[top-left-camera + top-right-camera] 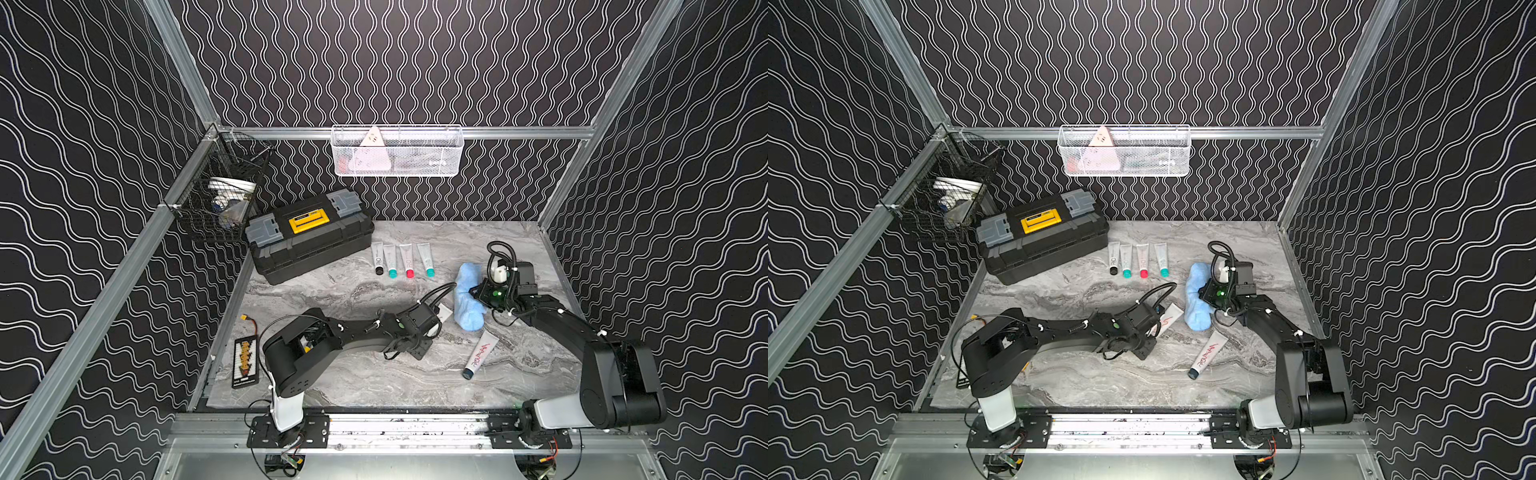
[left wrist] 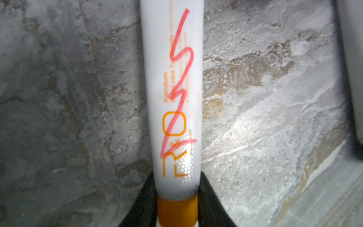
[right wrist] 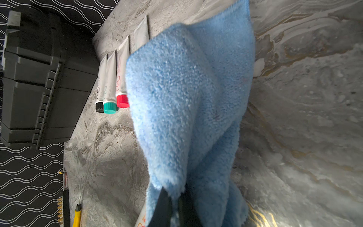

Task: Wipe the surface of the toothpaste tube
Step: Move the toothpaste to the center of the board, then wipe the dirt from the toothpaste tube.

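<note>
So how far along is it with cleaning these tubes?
The four tubes lined up at the back show no scribble, so they look done. In hand: the left gripper pinches the orange-capped tube, red scribble unwiped, while the right gripper holds the blue cloth. Left: wiping it, then probably the dark-capped scribbled tube.

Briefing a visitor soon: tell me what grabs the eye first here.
The fluffy blue cloth gripped by the right pincer, right of centre, stands out most. Beside it the left pincer clamps an orange-capped toothpaste tube scrawled with red marker. A black toolbox with a yellow handle sits rear-left.
</note>
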